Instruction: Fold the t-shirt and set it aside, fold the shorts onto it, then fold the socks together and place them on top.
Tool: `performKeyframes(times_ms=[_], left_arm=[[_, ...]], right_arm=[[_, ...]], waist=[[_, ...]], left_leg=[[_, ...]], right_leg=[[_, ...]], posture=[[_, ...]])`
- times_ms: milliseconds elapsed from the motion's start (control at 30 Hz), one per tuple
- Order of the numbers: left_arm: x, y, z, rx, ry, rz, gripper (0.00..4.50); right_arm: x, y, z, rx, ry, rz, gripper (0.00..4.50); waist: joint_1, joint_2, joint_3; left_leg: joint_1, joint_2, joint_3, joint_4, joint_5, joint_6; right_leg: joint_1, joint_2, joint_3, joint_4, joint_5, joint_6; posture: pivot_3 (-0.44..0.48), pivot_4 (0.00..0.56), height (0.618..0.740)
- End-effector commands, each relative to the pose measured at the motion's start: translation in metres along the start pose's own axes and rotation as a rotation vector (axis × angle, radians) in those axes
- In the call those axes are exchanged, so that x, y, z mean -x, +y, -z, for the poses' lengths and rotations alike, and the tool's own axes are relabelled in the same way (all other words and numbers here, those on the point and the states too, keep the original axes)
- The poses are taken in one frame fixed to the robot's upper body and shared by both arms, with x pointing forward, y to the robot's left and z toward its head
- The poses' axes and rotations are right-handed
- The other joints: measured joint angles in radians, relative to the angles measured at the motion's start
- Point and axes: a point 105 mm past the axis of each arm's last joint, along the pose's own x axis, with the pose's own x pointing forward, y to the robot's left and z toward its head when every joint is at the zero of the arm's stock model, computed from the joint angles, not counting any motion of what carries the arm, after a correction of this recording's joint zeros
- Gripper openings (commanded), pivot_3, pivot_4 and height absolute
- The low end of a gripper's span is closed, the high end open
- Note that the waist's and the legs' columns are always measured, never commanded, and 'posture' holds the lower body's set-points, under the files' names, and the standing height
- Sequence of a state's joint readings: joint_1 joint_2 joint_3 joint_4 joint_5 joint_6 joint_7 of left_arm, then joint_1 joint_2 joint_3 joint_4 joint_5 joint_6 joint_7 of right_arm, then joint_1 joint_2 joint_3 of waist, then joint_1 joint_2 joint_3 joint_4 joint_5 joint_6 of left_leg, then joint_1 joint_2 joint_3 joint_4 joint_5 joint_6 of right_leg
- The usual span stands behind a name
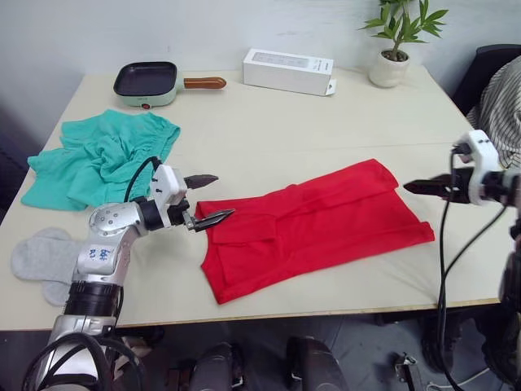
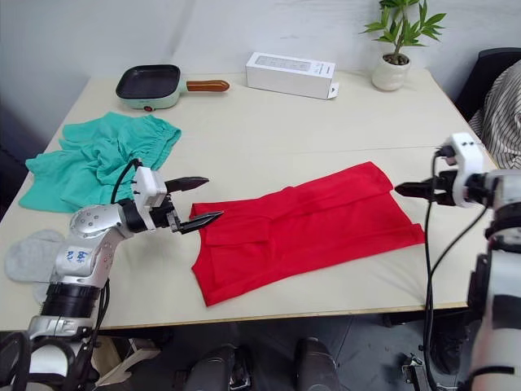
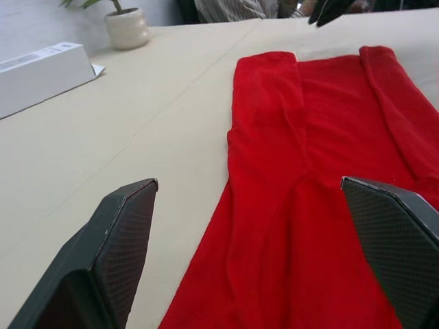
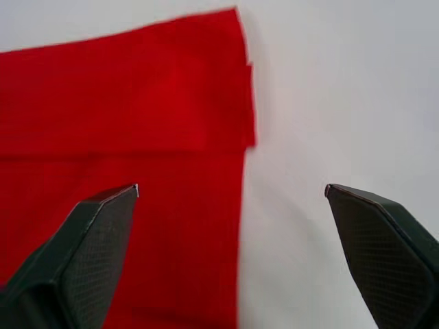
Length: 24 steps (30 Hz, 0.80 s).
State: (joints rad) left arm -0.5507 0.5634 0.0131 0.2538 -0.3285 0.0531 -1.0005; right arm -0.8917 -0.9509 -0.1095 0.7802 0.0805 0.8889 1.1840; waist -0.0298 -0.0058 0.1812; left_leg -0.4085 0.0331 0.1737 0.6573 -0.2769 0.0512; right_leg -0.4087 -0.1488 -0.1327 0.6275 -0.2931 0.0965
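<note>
The red t-shirt (image 1: 313, 224) lies flat near the table's front, with both long sides folded in to make a long strip. My left gripper (image 1: 207, 198) is open at the strip's left end, just off the cloth, with nothing between its fingers. My right gripper (image 1: 417, 186) hovers open just past the strip's right end, empty too. The teal-green shorts (image 1: 98, 159) lie crumpled at the left of the table. The light grey socks (image 1: 45, 257) rest at the front left corner, partly behind my left arm.
A small green pan with a wooden handle (image 1: 151, 83) and a white box (image 1: 289, 71) stand at the table's back. A potted plant (image 1: 395, 49) is at the back right. A person in striped cloth (image 1: 505, 102) sits off the right edge.
</note>
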Motion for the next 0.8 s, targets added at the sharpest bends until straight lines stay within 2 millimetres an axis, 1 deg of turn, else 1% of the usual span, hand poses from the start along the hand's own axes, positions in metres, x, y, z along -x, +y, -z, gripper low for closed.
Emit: performKeyframes(times_ms=[33,100,200,267,367,433,533,633,733,800], left_arm=[[-0.008,0.007,0.002,-0.022,0.02,0.027,4.5],[-0.017,0.012,0.012,-0.002,0.064,0.044,4.5],[-0.03,0.017,0.021,0.018,0.105,0.065,4.5],[-0.04,0.019,0.029,0.05,0.146,0.089,4.5],[-0.051,0.02,0.04,0.048,0.223,0.112,4.5],[-0.056,0.021,0.045,0.015,0.269,0.118,4.5],[-0.067,0.031,0.043,0.063,0.267,0.044,4.5],[-0.066,0.028,0.058,0.077,0.363,0.06,4.5],[-0.063,0.023,0.068,0.156,0.402,0.077,4.5],[-0.058,0.017,0.076,0.178,0.438,0.114,4.08]], right_arm=[[0.018,0.03,0.01,-0.103,-0.015,-0.06,4.47],[0.02,0.039,0.033,-0.143,0.011,-0.032,4.47],[0.018,0.054,0.06,-0.202,0.031,-0.016,4.47],[0.012,0.064,0.075,-0.246,0.035,-0.014,4.47],[0.001,0.073,0.09,-0.259,0.036,0.01,4.47],[-0.006,0.075,0.093,-0.274,0.014,0.024,4.47],[-0.017,0.082,0.097,-0.273,0.011,0.021,4.47],[-0.03,0.093,0.101,-0.257,0.032,-0.009,4.47],[-0.038,0.099,0.098,-0.245,0.026,-0.025,4.47],[-0.042,0.102,0.096,-0.24,0.017,-0.029,4.08]], waist=[[0.003,0.0,0.0],[0.005,0.0,0.0],[0.005,0.0,0.0],[0.006,0.0,0.0],[0.004,-0.001,-0.001],[0.0,-0.004,-0.002],[-0.002,-0.009,-0.004],[-0.007,-0.014,-0.005],[-0.016,-0.019,-0.008],[-0.022,-0.021,-0.009]], left_leg=[[-0.001,0.0,0.0,0.0,0.0,0.0],[-0.001,-0.001,0.0,0.001,0.0,0.0],[-0.001,-0.001,0.0,0.002,-0.001,0.001],[-0.001,-0.001,0.0,0.002,-0.001,0.002],[-0.002,-0.001,0.0,0.002,-0.002,0.002],[-0.002,-0.001,0.0,0.002,-0.002,0.001],[-0.002,0.0,0.001,0.002,-0.003,0.001],[-0.001,0.0,0.001,0.002,-0.003,0.002],[0.001,0.001,0.001,0.002,-0.003,0.002],[0.001,0.002,0.001,0.002,-0.004,0.001]], right_leg=[[0.0,0.0,0.0,0.0,0.0,0.0],[-0.001,0.0,0.0,0.0,0.0,0.0],[-0.001,0.0,-0.002,0.0,0.001,0.001],[-0.001,0.0,-0.002,0.0,0.002,0.001],[-0.001,0.0,-0.002,0.0,0.002,0.002],[-0.001,0.001,-0.003,-0.001,0.002,0.002],[-0.001,0.001,-0.003,-0.001,0.002,0.002],[-0.001,0.001,-0.003,-0.001,0.002,0.002],[0.0,0.001,-0.003,-0.001,0.002,0.002],[0.0,0.002,-0.003,-0.001,0.002,0.002]], posture=[[0.0,0.15,0.74],[0.0,0.15,0.74],[0.0,0.15,0.74],[0.0,0.15,0.74],[0.0,0.15,0.74],[0.0,0.15,0.74],[0.0,0.15,0.74],[0.0,0.15,0.74],[0.0,0.15,0.74],[0.0,0.15,0.74]])
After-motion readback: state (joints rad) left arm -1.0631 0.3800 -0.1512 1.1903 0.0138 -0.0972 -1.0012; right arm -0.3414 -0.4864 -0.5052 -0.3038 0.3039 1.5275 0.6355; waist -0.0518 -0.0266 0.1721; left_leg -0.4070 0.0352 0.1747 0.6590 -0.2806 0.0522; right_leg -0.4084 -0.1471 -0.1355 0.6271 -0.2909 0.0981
